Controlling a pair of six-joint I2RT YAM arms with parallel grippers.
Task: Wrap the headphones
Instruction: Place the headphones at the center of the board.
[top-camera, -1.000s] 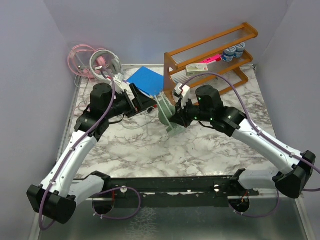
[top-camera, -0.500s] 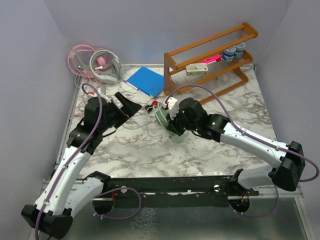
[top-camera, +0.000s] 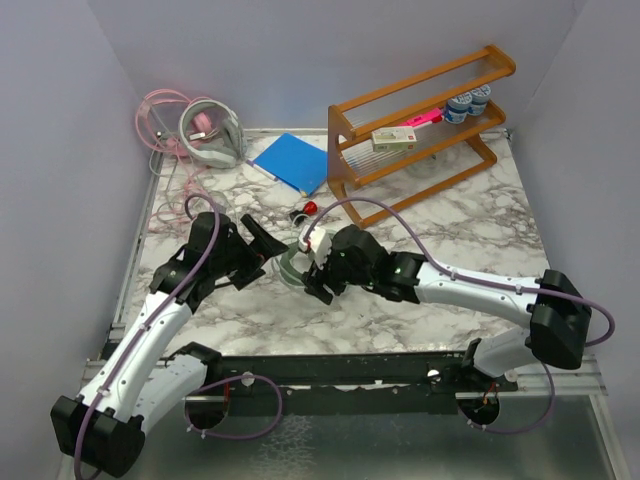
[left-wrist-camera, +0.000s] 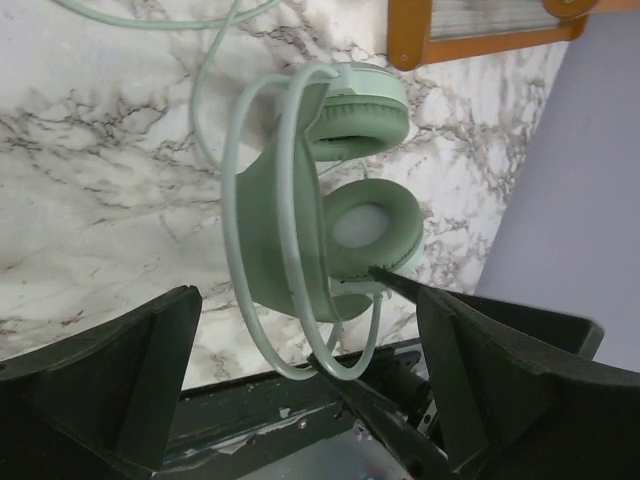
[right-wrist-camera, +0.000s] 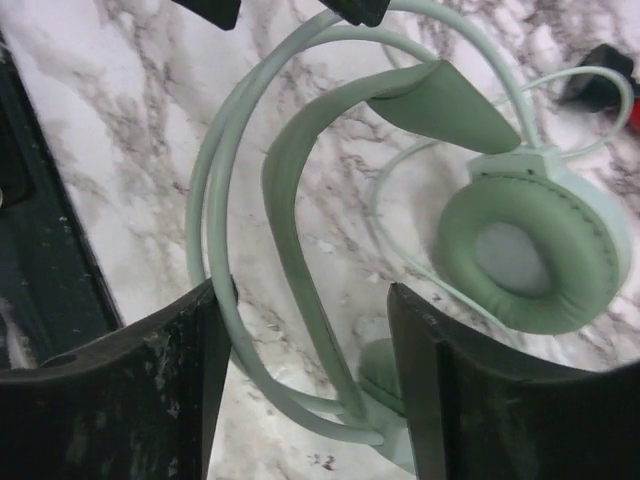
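Observation:
The mint green headphones sit on the marble table between my two grippers, with the headband and its wire hoops arched over the cups. My left gripper is open just to their left. In its wrist view the hoops' low end hangs between the wide fingers. My right gripper is open around the headband; one hoop touches its left finger. The thin mint cable trails across the table. The pink headphones and silver-grey headphones lie at the back left.
A wooden rack holding small items stands at the back right, its foot visible in the left wrist view. A blue pad lies beside it. A small red-and-black object lies just behind the headphones. The black rail runs along the near edge.
My right gripper has brought the mint green headphones from beside the rack toward the near middle and has opened. The left gripper, still open, has followed toward the near side.

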